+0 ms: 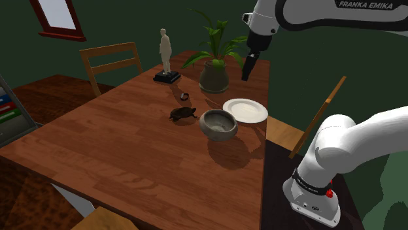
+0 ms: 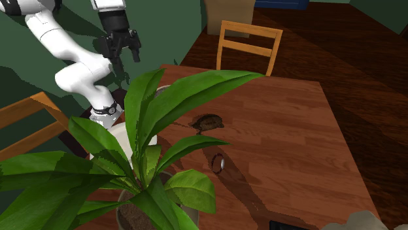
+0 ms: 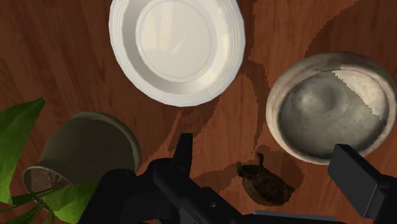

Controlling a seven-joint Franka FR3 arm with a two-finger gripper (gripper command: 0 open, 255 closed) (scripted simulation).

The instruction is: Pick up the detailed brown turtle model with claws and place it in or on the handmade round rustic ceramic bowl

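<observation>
Over the tabletop edge nearest the stand, gripper: raised, fingers apart, empty
Brown turtle model: just beside ceramic bowl, toward tabletop's middle
Progress: 0 of 2 steps done; grasp, placing remain

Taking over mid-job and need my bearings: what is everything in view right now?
Turtle: one, dark brown, on table beside bowl.
Bowl: one, grey-beige, empty, near plate.
Plate: one, white, by table edge.
Potted plant: one, green leaves, behind plate.
Figurine: one, white on black base, far end.
Ring: one, dark, between figurine and turtle.
Table: one, reddish-brown.
Chairs: at least two, light wood, around table.
Arm: one, white.
Tool: one, black, open, raised near plant.
</observation>
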